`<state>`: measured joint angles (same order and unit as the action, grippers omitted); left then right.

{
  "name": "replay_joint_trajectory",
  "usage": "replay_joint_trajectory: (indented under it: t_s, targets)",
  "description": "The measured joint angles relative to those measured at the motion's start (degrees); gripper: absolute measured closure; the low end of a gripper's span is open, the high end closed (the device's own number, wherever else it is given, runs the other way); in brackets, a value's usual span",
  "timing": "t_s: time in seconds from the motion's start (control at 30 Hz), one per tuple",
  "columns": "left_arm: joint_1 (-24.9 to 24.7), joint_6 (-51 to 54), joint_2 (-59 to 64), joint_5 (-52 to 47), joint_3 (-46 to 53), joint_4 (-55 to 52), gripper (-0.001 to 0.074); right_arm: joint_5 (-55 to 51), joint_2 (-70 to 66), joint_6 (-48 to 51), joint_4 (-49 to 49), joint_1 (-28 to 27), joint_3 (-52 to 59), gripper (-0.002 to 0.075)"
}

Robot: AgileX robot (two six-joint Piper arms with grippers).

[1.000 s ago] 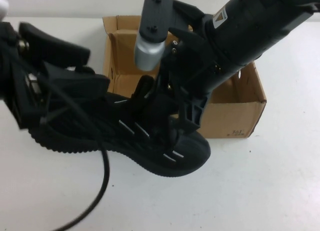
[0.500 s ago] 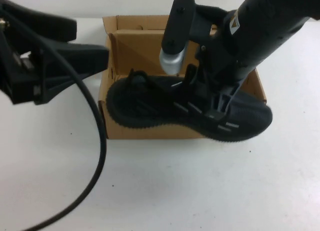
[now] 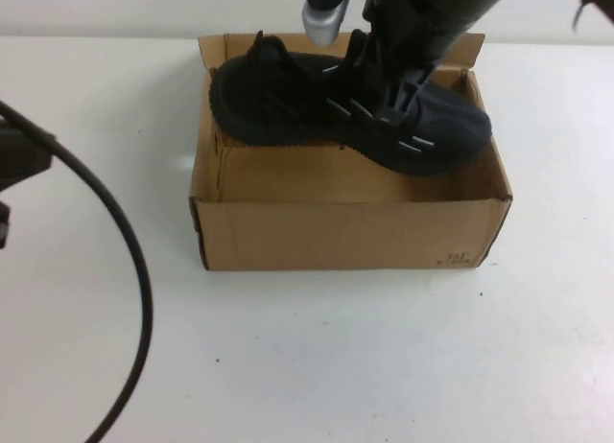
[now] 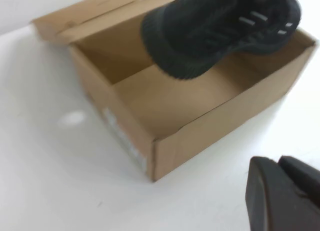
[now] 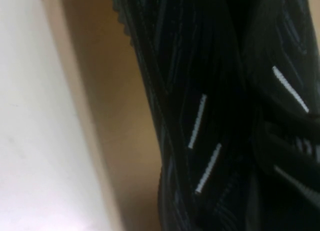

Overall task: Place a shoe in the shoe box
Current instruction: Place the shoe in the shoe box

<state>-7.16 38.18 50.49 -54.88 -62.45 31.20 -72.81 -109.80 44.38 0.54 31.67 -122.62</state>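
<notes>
The black mesh shoe (image 3: 345, 103) hangs level over the back half of the open brown shoe box (image 3: 345, 234), its toe toward the right wall. My right gripper (image 3: 389, 90) comes down from above and is shut on the shoe's middle. In the right wrist view the shoe (image 5: 210, 116) fills the picture, with the box's inner wall (image 5: 75, 91) beside it. My left gripper (image 4: 280, 193) is shut and empty, over the table off the box's left front corner. The left wrist view shows the box (image 4: 165, 96) and the shoe (image 4: 215, 31) above it.
The left arm's black cable (image 3: 125, 270) curves across the white table on the left. Part of the left arm (image 3: 14, 165) shows at the left edge. The box floor under the shoe is bare cardboard.
My right gripper has carried the shoe back, from across the box's front wall to over its back half. My left arm has drawn back to the left, out of the way.
</notes>
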Motion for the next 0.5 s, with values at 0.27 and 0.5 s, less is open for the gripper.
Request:
replay_joint_trajectory:
  t_s: [0.27,0.5]
  targets:
    - [0.0,-5.38,-0.5,0.0,0.0,-5.61,0.0736,1.0,-8.99,4.07,-1.75,-1.08,-6.26,0.0701]
    - [0.0,-5.97,-0.5,-0.11,0.0,-5.71,0.0736,5.11,-13.82,4.38,-2.11,-3.27,-6.81,0.0703]
